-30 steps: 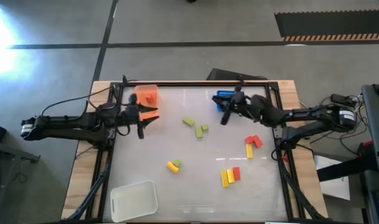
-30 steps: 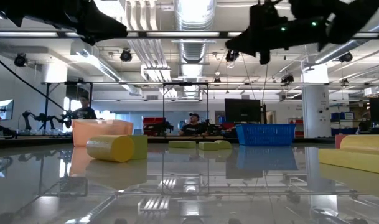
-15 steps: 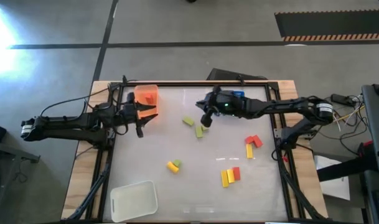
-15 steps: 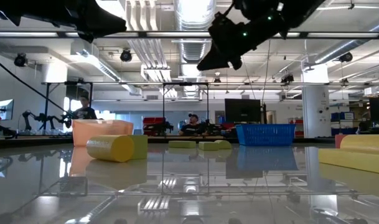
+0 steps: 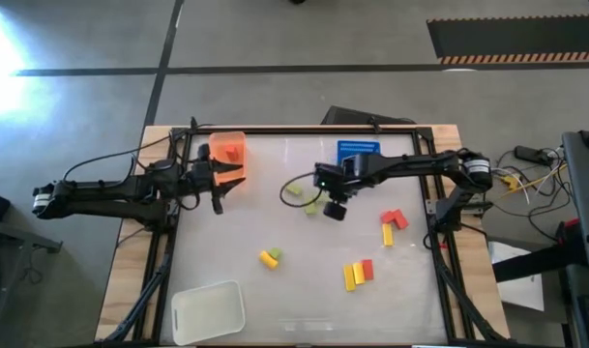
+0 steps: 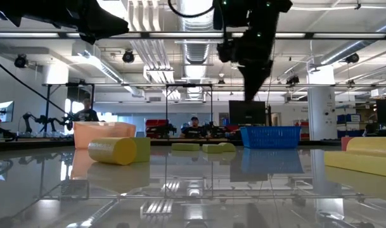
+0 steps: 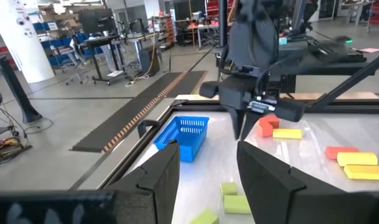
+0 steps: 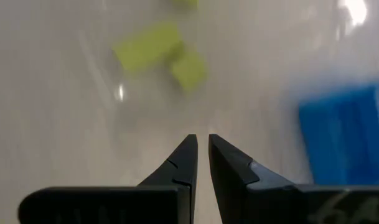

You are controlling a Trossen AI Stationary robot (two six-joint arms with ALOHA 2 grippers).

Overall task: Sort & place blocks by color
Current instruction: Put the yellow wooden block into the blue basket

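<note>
Right gripper (image 5: 335, 209), clenched and empty, hangs mid-frame above the light green blocks (image 5: 311, 206); left gripper (image 5: 234, 176), parted, sits by the orange tray (image 5: 220, 141).

left arm — reaching in from the table's left side, held level | left gripper (image 5: 228, 178) — fingers parted, empty | right arm — stretched across toward mid-table | right gripper (image 8: 200, 144) — pointing down, fingertips closed together, empty

White surface (image 5: 304, 300), wood-edged. On it: orange tray (image 5: 229, 148), blue tray (image 5: 361, 151), white tray (image 5: 209, 311), scattered red, yellow, green blocks (image 5: 358, 274).
</note>
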